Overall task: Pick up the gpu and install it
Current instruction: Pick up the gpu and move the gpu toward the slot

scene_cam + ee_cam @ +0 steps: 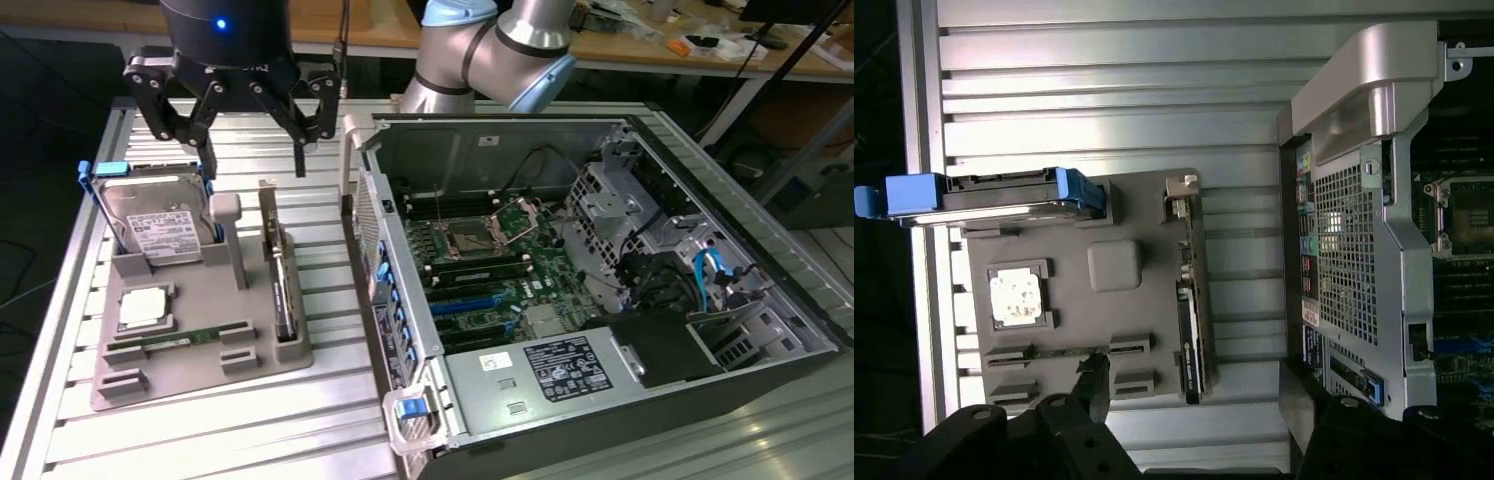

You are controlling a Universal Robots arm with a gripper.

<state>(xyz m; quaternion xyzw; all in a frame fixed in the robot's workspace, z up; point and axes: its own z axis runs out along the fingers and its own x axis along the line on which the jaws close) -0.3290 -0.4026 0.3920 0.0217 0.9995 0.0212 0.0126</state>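
Note:
The gpu (282,292) is a thin dark card standing on edge in a slot along the grey holder tray (200,388), on the side nearest the computer case. In the wrist view the gpu (1190,325) shows as a dark strip with its silver bracket (1180,190) at one end. My gripper (254,148) hangs open well above the tray's far end, with nothing between its fingers. In the wrist view the gripper (1197,385) has its two dark fingertips (1094,368) spread to either side of the gpu's line.
The tray (1139,300) also carries a silver hard drive in a blue frame (154,228), a CPU (144,308) and a green RAM stick (174,343). The open computer case (534,260), motherboard exposed, lies on the exterior view's right. Its edge (1354,200) runs beside the tray on the ribbed aluminium table (200,445).

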